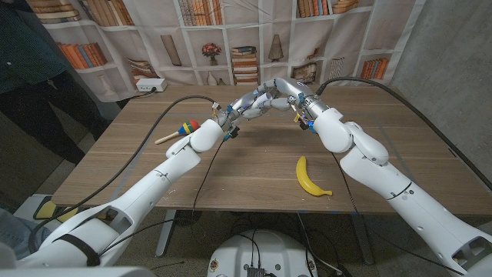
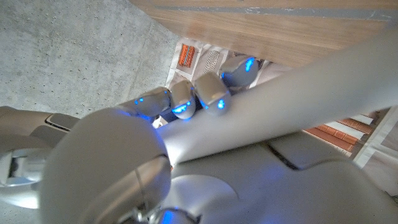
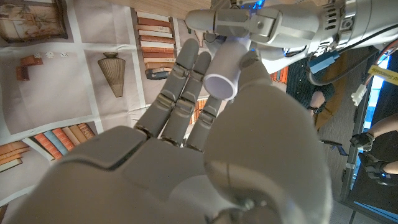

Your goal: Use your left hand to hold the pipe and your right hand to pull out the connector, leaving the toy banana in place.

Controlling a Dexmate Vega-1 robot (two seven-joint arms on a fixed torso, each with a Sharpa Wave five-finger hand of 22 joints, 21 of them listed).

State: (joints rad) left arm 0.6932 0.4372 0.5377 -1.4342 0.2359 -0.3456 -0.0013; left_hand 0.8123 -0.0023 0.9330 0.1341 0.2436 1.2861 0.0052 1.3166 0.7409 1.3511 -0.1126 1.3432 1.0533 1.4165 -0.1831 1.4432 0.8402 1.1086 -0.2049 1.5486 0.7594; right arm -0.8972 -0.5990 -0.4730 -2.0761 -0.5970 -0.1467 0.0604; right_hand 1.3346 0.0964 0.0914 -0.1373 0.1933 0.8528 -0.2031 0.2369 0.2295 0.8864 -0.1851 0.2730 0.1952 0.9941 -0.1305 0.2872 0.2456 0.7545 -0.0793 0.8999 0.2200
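Note:
Both hands meet above the far middle of the table. My left hand (image 1: pixel 240 108) wraps its fingers (image 2: pixel 205 96) around a white pipe (image 2: pixel 292 102) that runs slantwise across the left wrist view. My right hand (image 1: pixel 286 92) faces it and grips a short white connector (image 3: pixel 222 70) between thumb and fingers (image 3: pixel 180 93), its open end towards the wrist camera. Past the connector in that view is my left hand (image 3: pixel 249 23). In the head view the hands hide the joint between pipe and connector. A yellow toy banana (image 1: pixel 310 177) lies on the table (image 1: pixel 254 165) near the front right, left of my right forearm.
A colourful toy maraca (image 1: pixel 181 130) with a wooden handle lies left of my left wrist. A white power strip (image 1: pixel 150 85) sits at the table's far left edge. Black cables trail over the tabletop along both arms. A bookshelf backdrop hangs behind the table.

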